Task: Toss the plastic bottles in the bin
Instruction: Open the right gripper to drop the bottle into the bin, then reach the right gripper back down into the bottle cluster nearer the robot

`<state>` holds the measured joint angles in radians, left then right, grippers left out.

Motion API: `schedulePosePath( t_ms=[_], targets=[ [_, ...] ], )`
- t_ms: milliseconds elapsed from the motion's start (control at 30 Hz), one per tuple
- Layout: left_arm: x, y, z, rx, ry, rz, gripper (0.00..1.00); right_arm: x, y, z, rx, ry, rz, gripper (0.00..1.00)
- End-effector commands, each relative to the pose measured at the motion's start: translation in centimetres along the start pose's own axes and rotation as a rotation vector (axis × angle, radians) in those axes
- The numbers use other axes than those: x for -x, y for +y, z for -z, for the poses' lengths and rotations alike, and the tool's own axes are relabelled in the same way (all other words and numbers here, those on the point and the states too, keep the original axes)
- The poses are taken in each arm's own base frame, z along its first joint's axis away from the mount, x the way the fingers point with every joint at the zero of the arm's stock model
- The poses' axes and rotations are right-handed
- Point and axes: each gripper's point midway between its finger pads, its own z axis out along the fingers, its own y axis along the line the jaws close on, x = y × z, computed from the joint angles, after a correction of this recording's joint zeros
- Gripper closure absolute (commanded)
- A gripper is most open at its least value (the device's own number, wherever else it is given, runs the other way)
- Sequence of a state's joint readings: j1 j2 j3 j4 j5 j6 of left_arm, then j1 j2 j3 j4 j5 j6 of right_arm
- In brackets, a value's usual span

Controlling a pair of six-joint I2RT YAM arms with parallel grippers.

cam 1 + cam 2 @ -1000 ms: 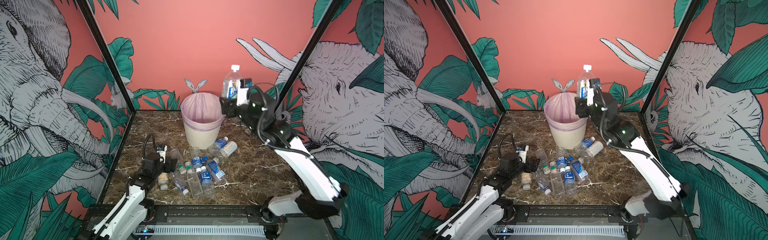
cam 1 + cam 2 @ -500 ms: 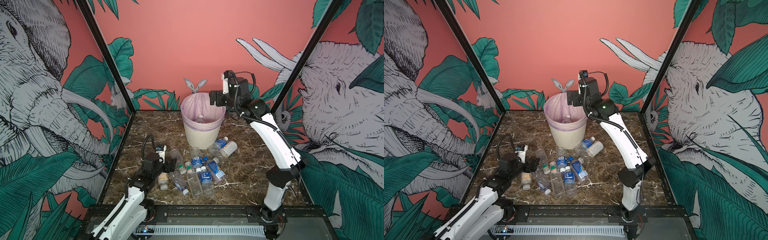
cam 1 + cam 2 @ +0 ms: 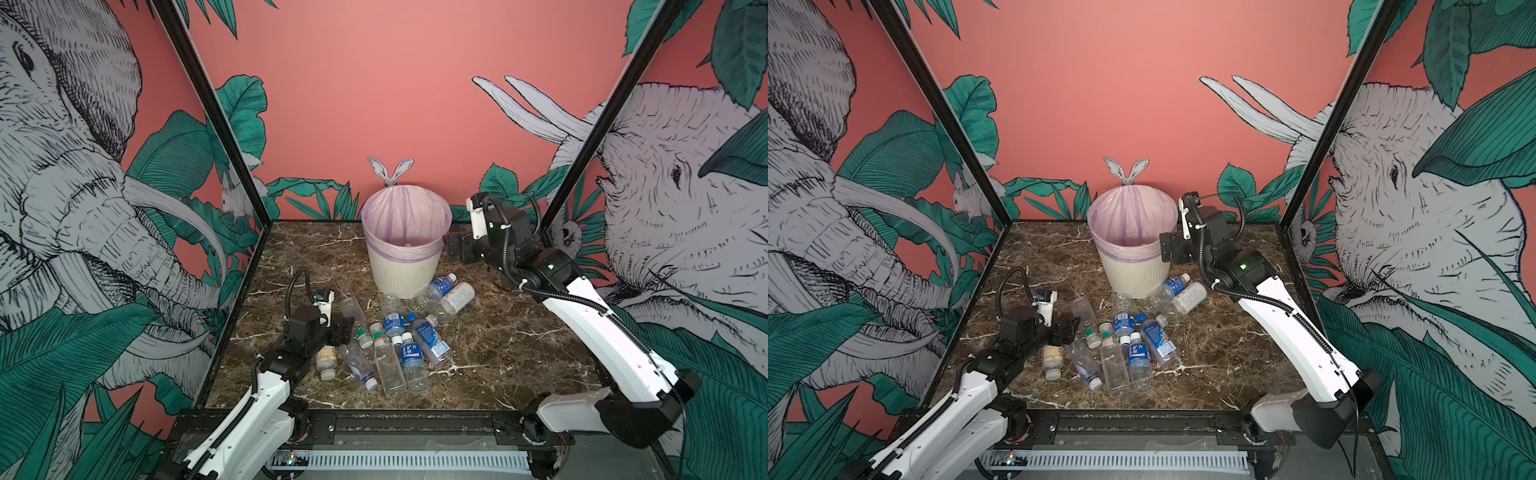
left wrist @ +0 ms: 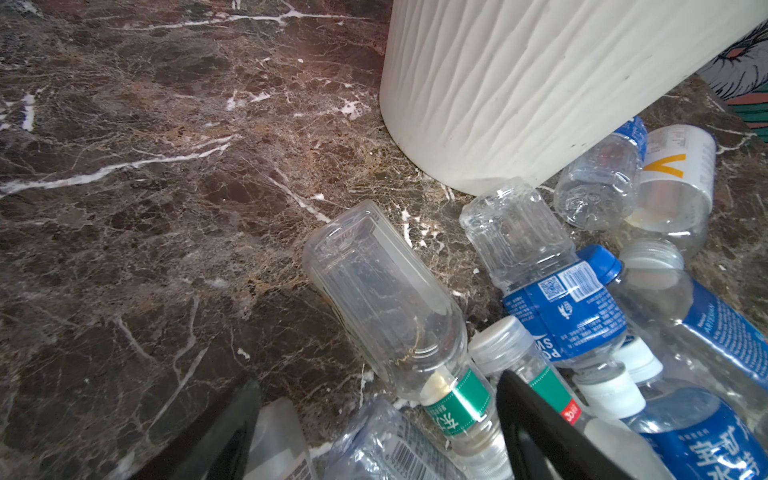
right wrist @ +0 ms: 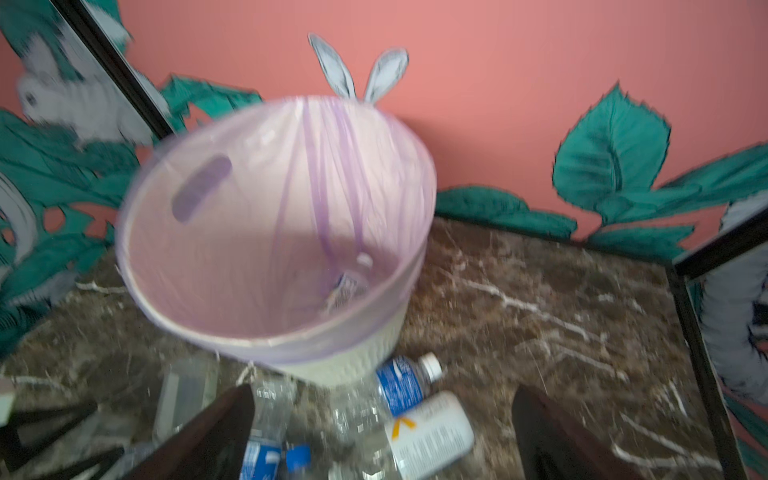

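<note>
The cream ribbed bin (image 3: 399,274) (image 3: 1133,276) with its lilac bag stands at the back middle in both top views. One bottle (image 5: 349,286) lies at its bottom. Several plastic bottles (image 3: 409,353) (image 3: 1138,353) lie in a heap in front of it. A blue-labelled one (image 3: 442,286) and a white and yellow one (image 3: 457,297) rest at its foot. My right gripper (image 3: 456,249) (image 5: 380,440) hangs open and empty, level with the rim, just right of the bin. My left gripper (image 3: 347,328) (image 4: 374,440) is open, low at the heap's left edge, its jaws either side of a crumpled bottle and a green-labelled one (image 4: 386,299).
Dark marble floor (image 3: 519,340) spreads bare to the right of the heap. Black frame posts (image 3: 582,145) and painted walls close in both sides and the back. A black rail (image 3: 395,419) runs along the front edge.
A second ago my right gripper held a tall bottle up beside the bin. It swung over the bin, let it fall in, then dropped back to the bin's right. The left arm barely moved.
</note>
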<state>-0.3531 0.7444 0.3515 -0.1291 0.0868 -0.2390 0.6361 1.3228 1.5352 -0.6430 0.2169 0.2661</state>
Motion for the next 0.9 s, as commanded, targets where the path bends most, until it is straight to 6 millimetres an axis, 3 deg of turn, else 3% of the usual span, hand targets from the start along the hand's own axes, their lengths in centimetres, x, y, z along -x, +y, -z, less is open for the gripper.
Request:
schedulePosePath(
  t_ms=[0,200,233,400,567,867],
  targets=[
    [-0.1,-0.1,0.0,0.000,0.000,-0.016,0.10,-1.6,0.5,1.0,0.048,0.003,-0.033,0.02],
    [-0.1,0.0,-0.1,0.007,0.004,-0.018,0.10,-7.1,2.7,0.4,0.122,0.135,-0.023,0.05],
    [-0.1,0.0,-0.1,0.008,0.004,-0.018,0.10,-8.8,2.9,0.0,0.118,0.174,-0.017,0.05],
    [-0.2,-0.1,-0.1,0.004,0.004,-0.020,0.10,-12.7,4.6,-0.3,0.144,0.262,-0.028,0.08],
    [-0.2,-0.7,-0.1,-0.032,0.006,-0.029,0.11,-15.5,6.7,-0.6,0.173,0.336,-0.014,0.10],
    [0.0,-2.5,0.3,-0.121,-0.004,-0.063,0.12,-20.2,13.1,-1.2,0.303,0.460,0.040,0.12]
  ],
)
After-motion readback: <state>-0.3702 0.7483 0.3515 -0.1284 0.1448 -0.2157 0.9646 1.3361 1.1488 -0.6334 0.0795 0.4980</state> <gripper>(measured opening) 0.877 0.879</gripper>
